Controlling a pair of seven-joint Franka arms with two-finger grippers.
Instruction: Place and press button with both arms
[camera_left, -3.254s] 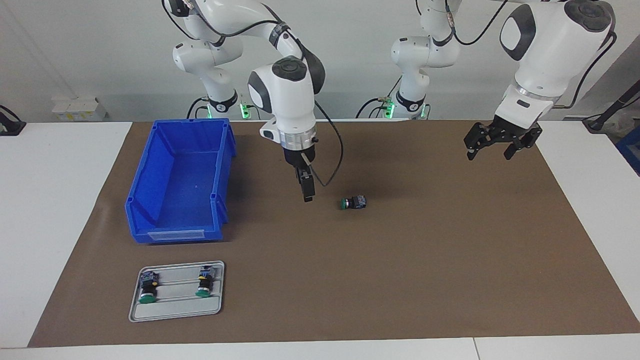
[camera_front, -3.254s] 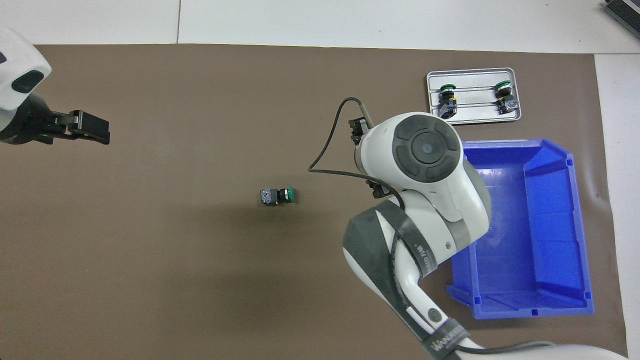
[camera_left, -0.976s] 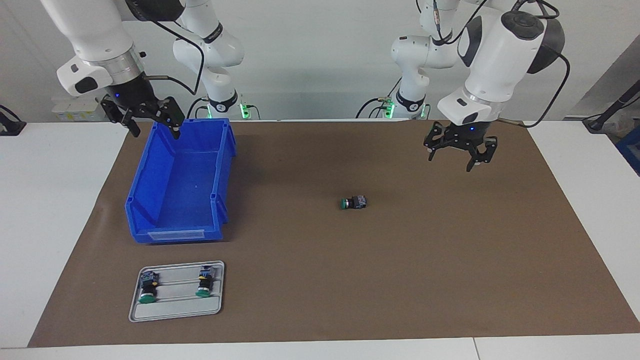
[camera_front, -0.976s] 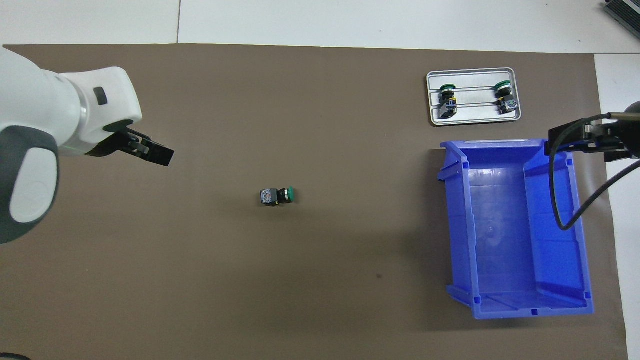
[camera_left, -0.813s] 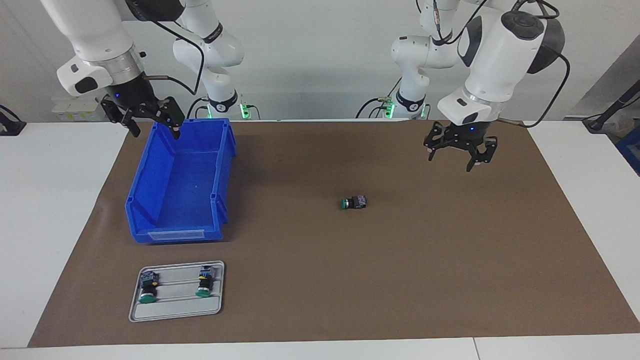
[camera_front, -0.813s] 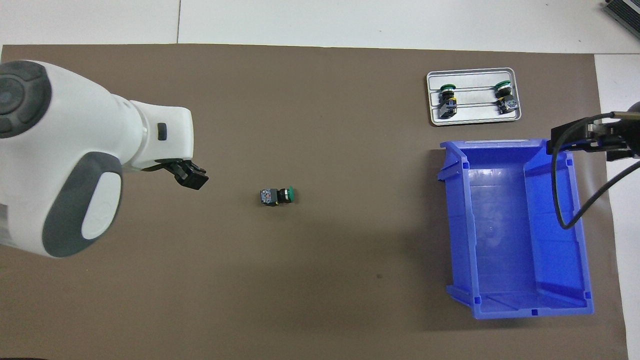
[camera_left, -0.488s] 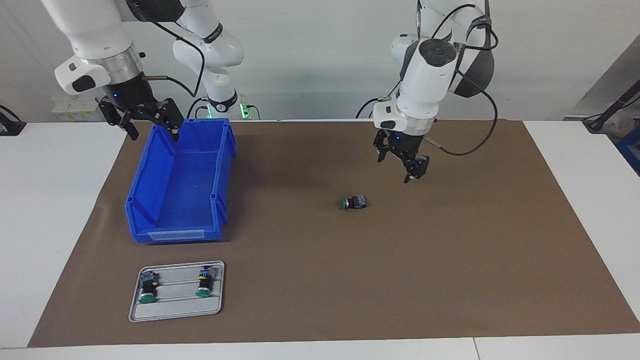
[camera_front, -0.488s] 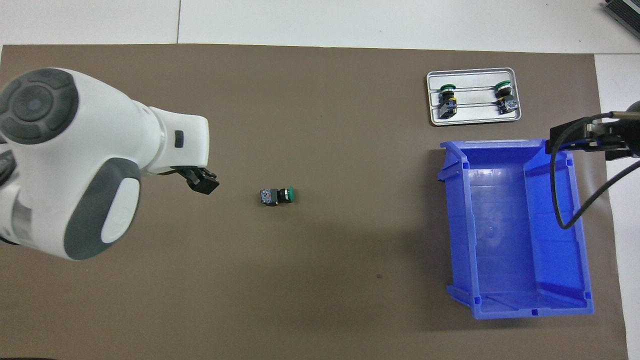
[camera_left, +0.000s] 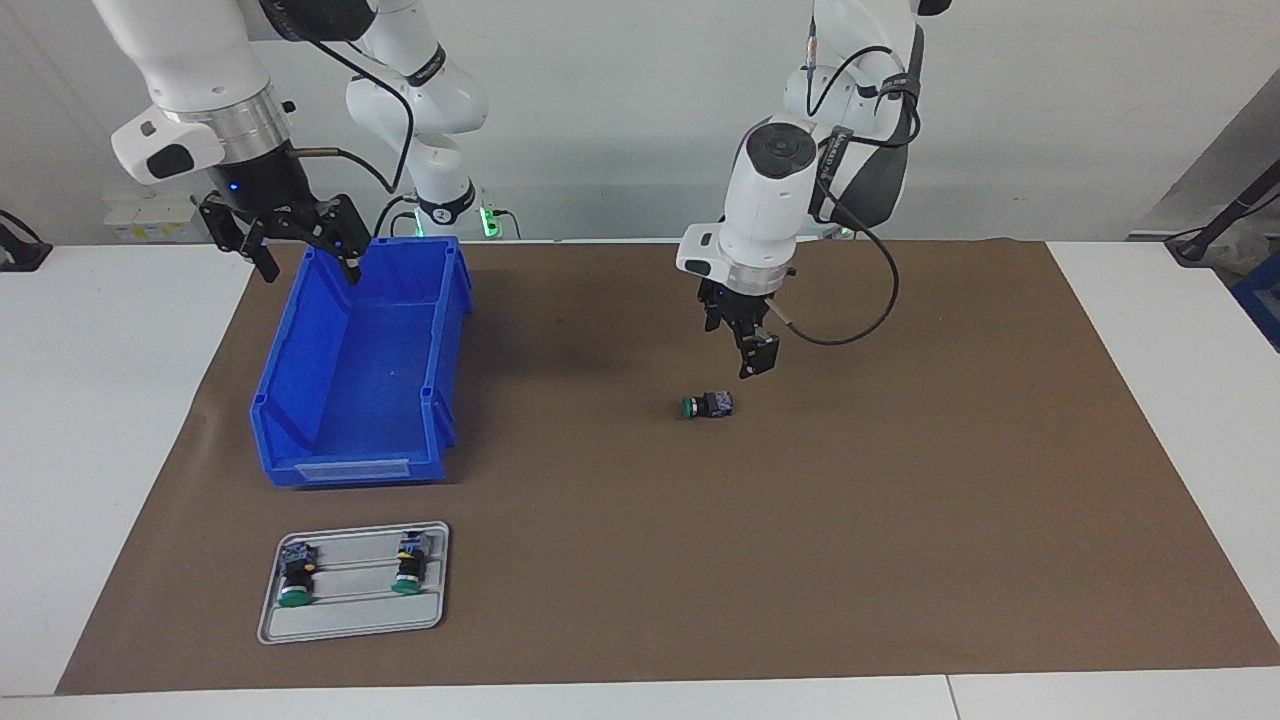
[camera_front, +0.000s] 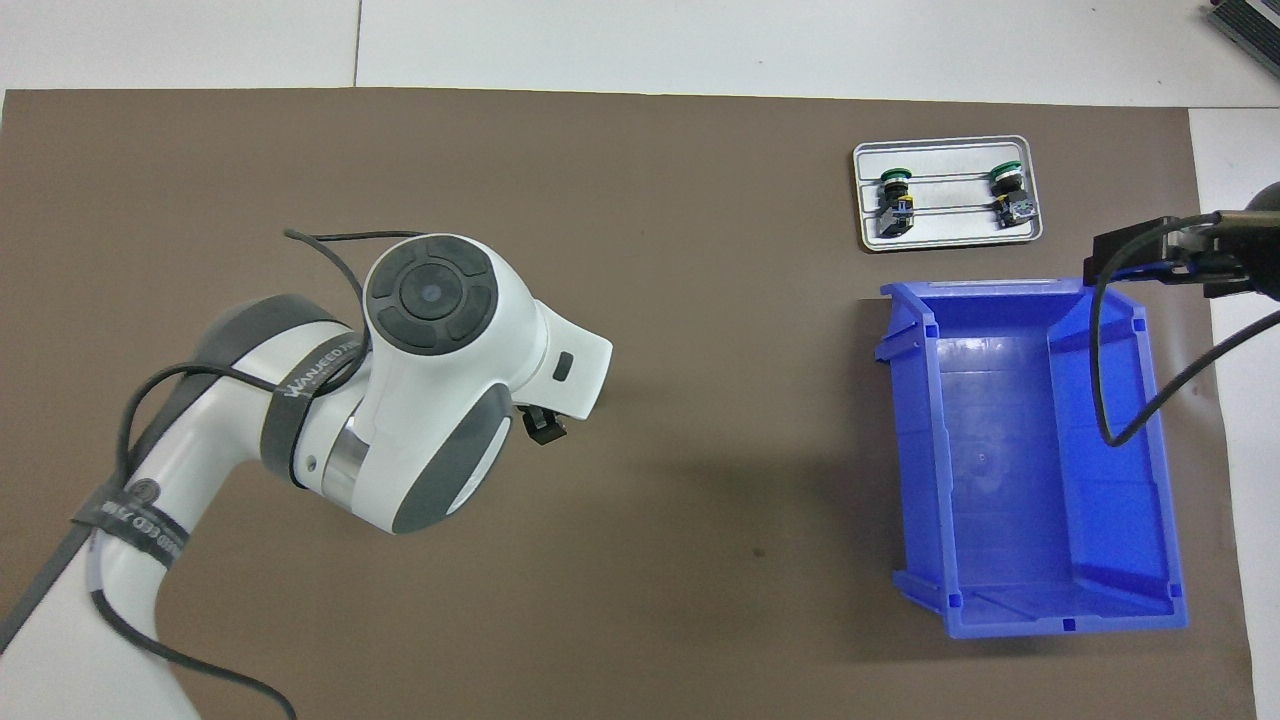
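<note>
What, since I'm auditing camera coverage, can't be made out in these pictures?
Overhead view: the button is hidden under the left arm's wrist.
Overhead view: that wrist covers the left pincer except a tip.
Overhead view: the edge cuts off the right pincer's arm.
Both views: tray buttons' markings, too small.

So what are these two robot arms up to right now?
A small green-capped button lies on its side on the brown mat. The left gripper hangs well above it, not touching. The right gripper waits open over the blue bin, at the rim farthest from the robots. Two more buttons sit in a grey tray, which lies farther from the robots than the bin.
</note>
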